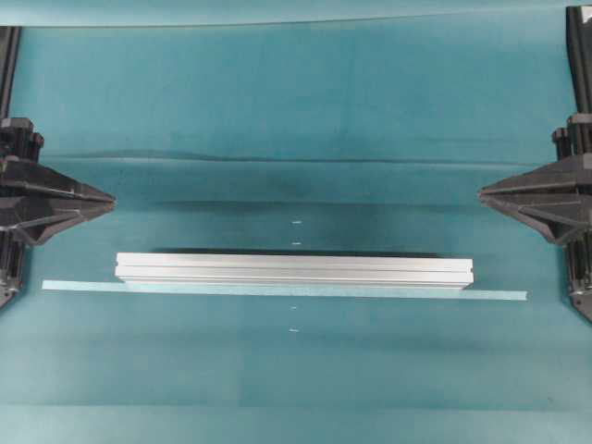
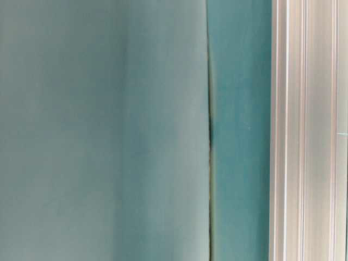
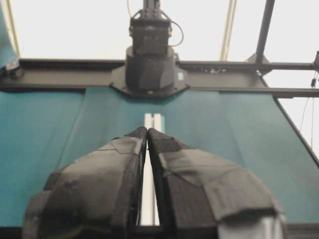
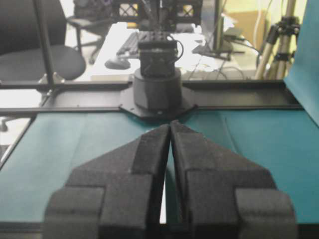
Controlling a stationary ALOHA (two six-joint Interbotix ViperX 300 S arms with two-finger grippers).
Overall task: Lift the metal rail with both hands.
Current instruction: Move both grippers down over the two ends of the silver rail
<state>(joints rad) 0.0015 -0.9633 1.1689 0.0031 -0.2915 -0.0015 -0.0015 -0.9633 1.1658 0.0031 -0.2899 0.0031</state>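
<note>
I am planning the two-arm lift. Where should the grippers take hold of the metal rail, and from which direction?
Probably near its two ends, one gripper each, coming down from above. The metal rail lies flat and long across the table, so end grips should keep it level. The left gripper and right gripper, both shut and clear of it, must open first, jaws across its narrow width.

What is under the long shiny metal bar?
The metal rail lies on the teal table cover. A thin pale tape strip runs along its near edge; whether the strip goes under it cannot be seen.
</note>
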